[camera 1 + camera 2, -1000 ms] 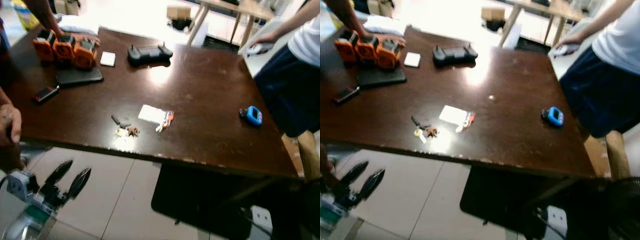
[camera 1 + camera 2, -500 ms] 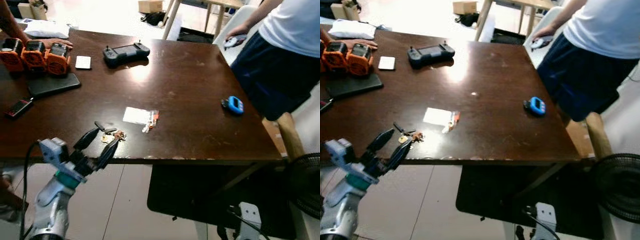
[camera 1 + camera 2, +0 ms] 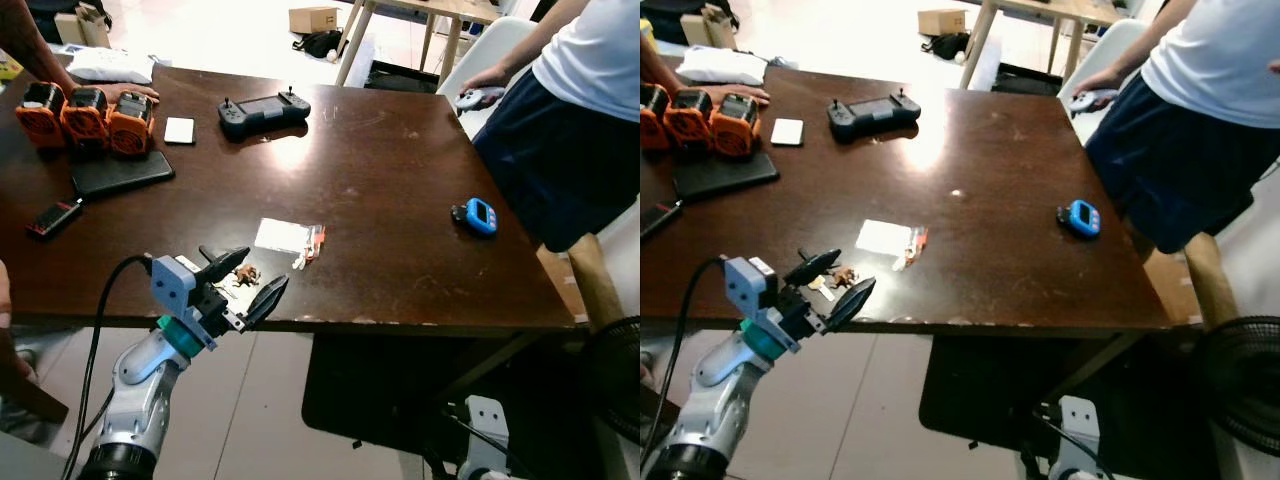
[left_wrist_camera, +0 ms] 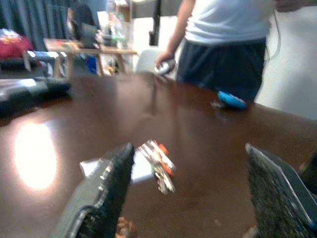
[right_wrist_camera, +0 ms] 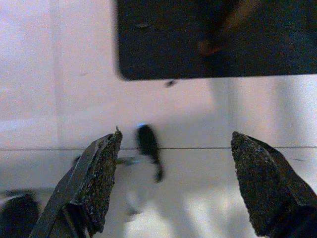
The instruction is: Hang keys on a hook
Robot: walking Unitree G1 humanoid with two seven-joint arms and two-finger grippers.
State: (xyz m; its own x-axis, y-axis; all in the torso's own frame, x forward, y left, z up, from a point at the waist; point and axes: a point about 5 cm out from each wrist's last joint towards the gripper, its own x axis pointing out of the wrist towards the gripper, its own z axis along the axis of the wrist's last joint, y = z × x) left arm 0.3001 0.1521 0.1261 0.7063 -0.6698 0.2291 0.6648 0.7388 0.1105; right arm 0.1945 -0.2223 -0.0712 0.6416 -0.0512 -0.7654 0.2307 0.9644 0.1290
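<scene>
A small bunch of keys (image 3: 243,275) with a brown tag lies on the dark wooden table (image 3: 400,170), close to its front edge. A second bunch of keys with a red tag (image 3: 312,243) rests against a white plastic bag (image 3: 283,235) a little farther in. My left gripper (image 3: 256,272) is open at the table's front edge, one finger on each side of the brown-tagged keys and above them. Its wrist view shows the red-tagged keys (image 4: 157,161) ahead between the fingers (image 4: 106,183). My right gripper (image 5: 178,168) hangs open over the pale floor.
Orange battery packs (image 3: 85,108), a tablet (image 3: 120,172), a phone (image 3: 55,216) and a white card (image 3: 180,130) sit at the far left, and a black controller toward the back, left of centre. A blue device (image 3: 479,215) lies right. A person (image 3: 590,110) stands at the right edge; a fan (image 3: 1240,385) stands below.
My left arm has risen from below the table to its front edge and reached over the brown-tagged keys. The camera has moved too, shifting the whole scene.
</scene>
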